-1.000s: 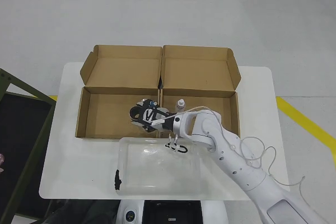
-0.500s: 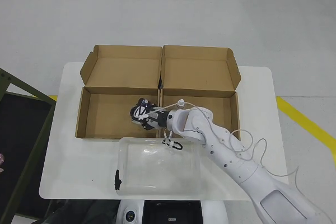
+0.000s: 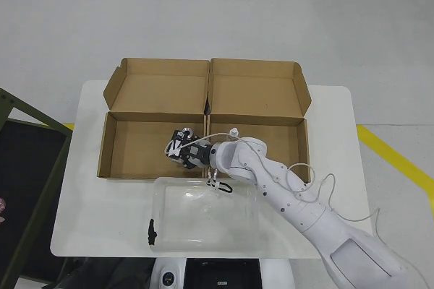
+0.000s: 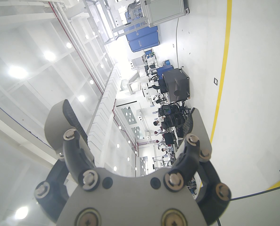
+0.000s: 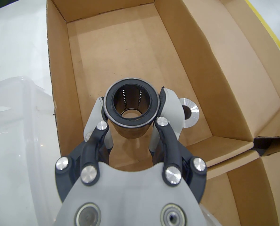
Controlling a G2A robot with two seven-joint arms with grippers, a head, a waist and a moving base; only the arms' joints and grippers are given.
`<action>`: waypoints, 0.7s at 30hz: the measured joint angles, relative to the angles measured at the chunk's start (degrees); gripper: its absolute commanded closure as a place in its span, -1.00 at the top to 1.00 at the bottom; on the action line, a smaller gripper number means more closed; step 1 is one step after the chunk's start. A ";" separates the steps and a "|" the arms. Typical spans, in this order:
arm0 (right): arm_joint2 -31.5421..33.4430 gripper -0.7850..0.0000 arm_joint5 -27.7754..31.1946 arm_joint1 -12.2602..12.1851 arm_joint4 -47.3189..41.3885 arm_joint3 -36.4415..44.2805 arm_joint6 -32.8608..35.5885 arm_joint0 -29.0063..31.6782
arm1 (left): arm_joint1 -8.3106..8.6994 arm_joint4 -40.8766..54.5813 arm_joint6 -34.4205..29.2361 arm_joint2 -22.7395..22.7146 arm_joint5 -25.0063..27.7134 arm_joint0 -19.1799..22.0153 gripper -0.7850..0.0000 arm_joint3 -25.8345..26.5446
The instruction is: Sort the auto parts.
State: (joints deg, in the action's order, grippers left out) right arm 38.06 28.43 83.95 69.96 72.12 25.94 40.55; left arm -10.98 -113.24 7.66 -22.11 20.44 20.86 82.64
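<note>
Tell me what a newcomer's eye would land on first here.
The right hand grips a black cylindrical bearing over the floor of an open cardboard box, and a shiny silver flanged part lies in that box just beside it. A clear plastic bin sits on the white table next to the box, on the robot's side. The left hand is open and empty.

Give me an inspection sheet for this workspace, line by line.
Surface: white table carrying left box, right box, clear bin.
Job's things: bearing held over left box; silver ring on its floor.
Clutter: nothing seen.
Grippers: right gripper shut on bearing; left gripper open, facing the hall.
Cables: white cable along right arm; black cable by left gripper.
Surroundings: yellow floor line; green frame beside table.
</note>
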 measured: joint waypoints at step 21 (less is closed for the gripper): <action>-1.20 -0.40 0.62 1.56 2.99 -1.97 3.20 -1.21 | 0.00 0.00 0.00 0.00 0.00 0.00 1.00 0.00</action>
State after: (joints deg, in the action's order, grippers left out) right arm 36.85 29.05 85.50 72.95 70.15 29.15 39.33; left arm -10.98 -113.24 7.66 -22.11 20.44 20.86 82.64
